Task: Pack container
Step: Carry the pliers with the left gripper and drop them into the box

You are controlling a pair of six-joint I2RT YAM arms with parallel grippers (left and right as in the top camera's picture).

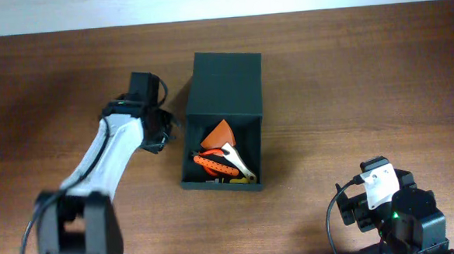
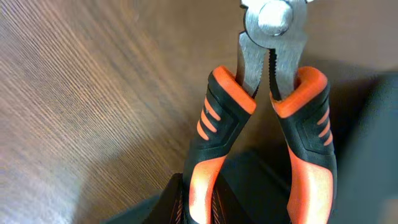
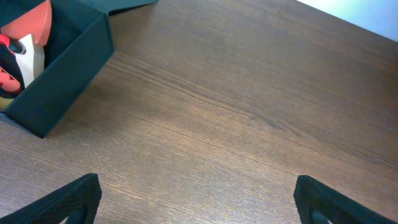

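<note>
Pliers [image 2: 267, 124] in left tool [image 1: 165, 135], left of container [image 1: 222, 183]; items [image 1: 219, 157] inside.

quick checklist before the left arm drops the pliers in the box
1. Box lid open: ok, the flap lies back.
2. Pliers gripped by left tool: ok, judging by the wrist view.
3. Left tool above the opening: not ok, it sits beside the box's left wall.
4. Room beside the orange items already inside: cannot tell.
5. Right tool out of the way: ok, open, empty, apart from the box.
</note>
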